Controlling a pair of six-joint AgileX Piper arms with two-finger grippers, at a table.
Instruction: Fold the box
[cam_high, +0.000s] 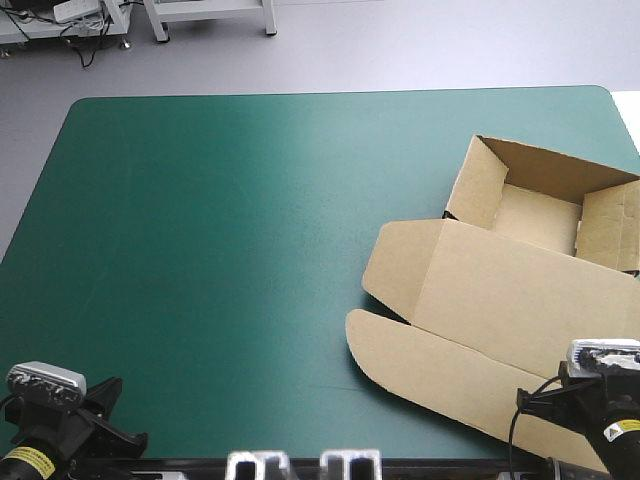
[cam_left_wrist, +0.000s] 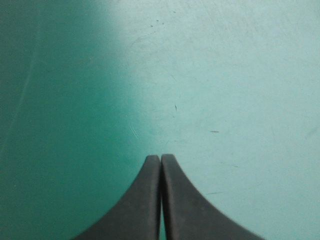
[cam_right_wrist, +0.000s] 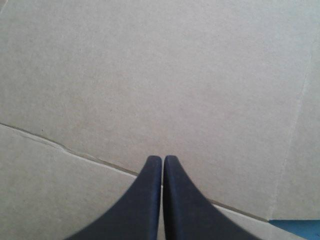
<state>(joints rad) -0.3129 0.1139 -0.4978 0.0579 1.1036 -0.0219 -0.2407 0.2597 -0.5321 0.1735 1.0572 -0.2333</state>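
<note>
The brown box (cam_high: 500, 300) lies at the table's right side as an open tray with raised walls (cam_high: 540, 195) toward the far edge and its lid flat toward the near edge. My right gripper (cam_right_wrist: 162, 159) is shut and hovers over the flat lid board (cam_right_wrist: 150, 80), a crease line running under its tips. In the high view the right arm (cam_high: 605, 405) sits at the near right corner over the lid's edge. My left gripper (cam_left_wrist: 160, 158) is shut above bare teal-green cover, far from the box, and its arm (cam_high: 55, 425) is at the near left corner.
The teal-green cover (cam_high: 220, 240) stretches bare across the left and middle of the table. The box's right wall reaches close to the table's right edge (cam_high: 625, 120).
</note>
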